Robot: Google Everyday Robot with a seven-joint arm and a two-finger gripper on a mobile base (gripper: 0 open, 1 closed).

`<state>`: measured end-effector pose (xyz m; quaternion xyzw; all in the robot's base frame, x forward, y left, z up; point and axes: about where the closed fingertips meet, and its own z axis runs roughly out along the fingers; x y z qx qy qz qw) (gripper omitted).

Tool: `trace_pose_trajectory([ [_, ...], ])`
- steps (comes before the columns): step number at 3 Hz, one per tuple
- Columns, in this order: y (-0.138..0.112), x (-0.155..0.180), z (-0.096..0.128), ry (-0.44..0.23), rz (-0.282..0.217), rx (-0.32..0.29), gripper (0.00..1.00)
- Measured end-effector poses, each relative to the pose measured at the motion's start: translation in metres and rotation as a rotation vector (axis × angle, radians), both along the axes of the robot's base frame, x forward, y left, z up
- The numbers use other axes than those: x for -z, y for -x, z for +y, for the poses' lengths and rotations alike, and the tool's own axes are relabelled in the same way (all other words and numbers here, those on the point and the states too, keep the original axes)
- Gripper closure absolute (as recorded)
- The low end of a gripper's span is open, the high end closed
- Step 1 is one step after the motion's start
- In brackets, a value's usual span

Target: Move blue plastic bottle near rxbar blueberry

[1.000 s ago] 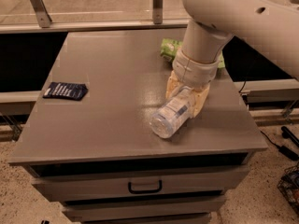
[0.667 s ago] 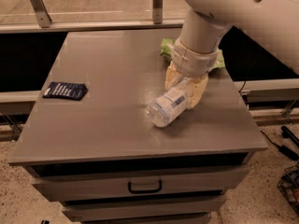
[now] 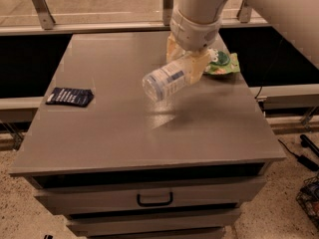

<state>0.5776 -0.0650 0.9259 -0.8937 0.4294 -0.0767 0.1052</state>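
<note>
While the claw (image 3: 188, 62) pinched the bottle (image 3: 163, 80) above the surface (image 3: 124, 138), the bar (image 3: 70, 96) lay well apart near the left edge.
The claw hung from the pale arm (image 3: 197, 9) over the right rear part of the grey surface, its tan fingers (image 3: 201, 63) closed on the bottle's upper end. The bottle was in the air and tilted, its wide clear base pointing down and to the left, its cap hidden by the claw. A green bag (image 3: 223, 63) lay just beside the claw, near the right edge. Below the top, a drawer showed a dark handle (image 3: 154, 199).
</note>
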Motion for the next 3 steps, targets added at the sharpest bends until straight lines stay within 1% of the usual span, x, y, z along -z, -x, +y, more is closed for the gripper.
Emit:
trace_pose_trajectory([
  [1,-0.028,-0.016,0.023,-0.001,-0.067,0.07,1.0],
  [2,-0.069,-0.027,0.084,-0.081,-0.154,0.111,1.0],
  [3,-0.069,-0.027,0.085,-0.081,-0.154,0.11,1.0],
])
